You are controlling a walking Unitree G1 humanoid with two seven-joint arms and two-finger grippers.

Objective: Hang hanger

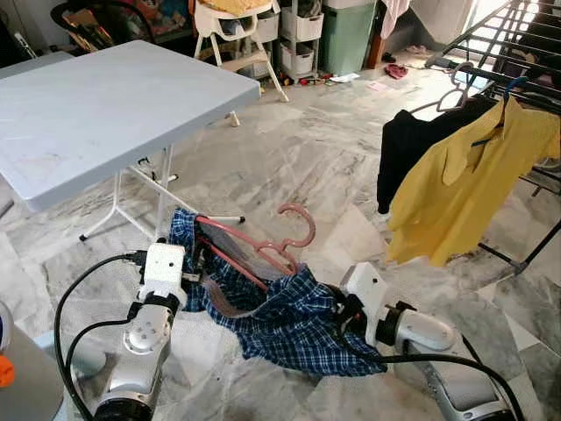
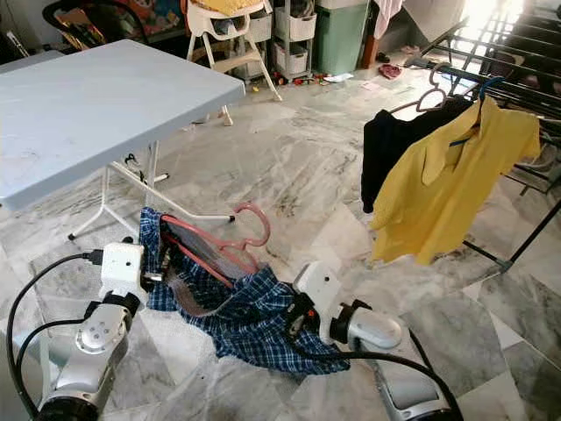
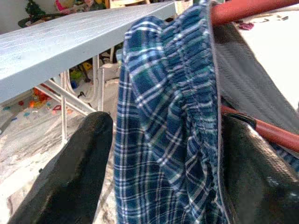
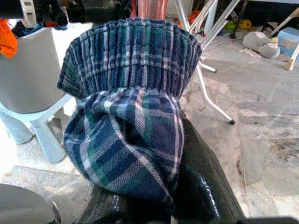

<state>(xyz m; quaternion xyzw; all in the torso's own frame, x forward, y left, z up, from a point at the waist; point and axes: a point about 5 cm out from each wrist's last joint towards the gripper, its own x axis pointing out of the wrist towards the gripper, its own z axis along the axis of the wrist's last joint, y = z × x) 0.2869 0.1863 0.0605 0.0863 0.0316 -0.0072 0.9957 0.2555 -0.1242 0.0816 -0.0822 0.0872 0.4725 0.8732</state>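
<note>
Marble floor [image 1: 307, 167]; right claw grips plaid shorts [image 1: 289, 320] on pink hanger [image 1: 280, 246].

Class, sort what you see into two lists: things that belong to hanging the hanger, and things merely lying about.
Belongs to the job:
pink hanger
blue plaid garment on it
left gripper and right gripper, only the right clamping the garment
drying rack

Just lying about:
grey folding table
yellow shirt
black garment
high chair
</note>
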